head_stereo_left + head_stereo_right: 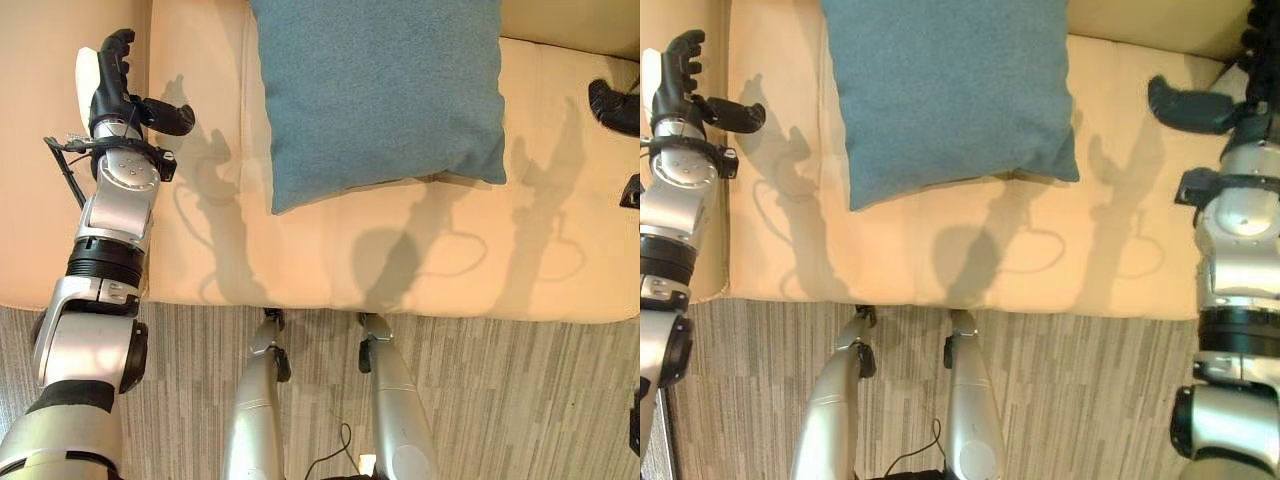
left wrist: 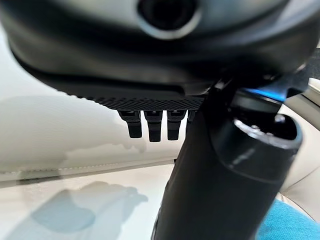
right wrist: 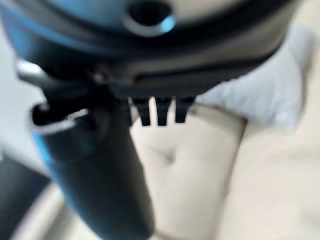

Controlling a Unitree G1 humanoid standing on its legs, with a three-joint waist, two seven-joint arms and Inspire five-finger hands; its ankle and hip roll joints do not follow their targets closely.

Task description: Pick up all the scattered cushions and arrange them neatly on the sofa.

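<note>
On the sofa (image 1: 330, 260) seat toward its back edge, a teal cushion (image 1: 385, 95) lying flat, left hand (image 1: 115, 85) and right hand (image 1: 1215, 105) above the seat either side, fingers relaxed, holding nothing.

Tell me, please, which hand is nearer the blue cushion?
The left hand is nearer the cushion.

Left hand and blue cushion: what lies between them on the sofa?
Bare cream sofa seat, shadows aside, separates the left hand from the blue cushion in the left eye view.
</note>
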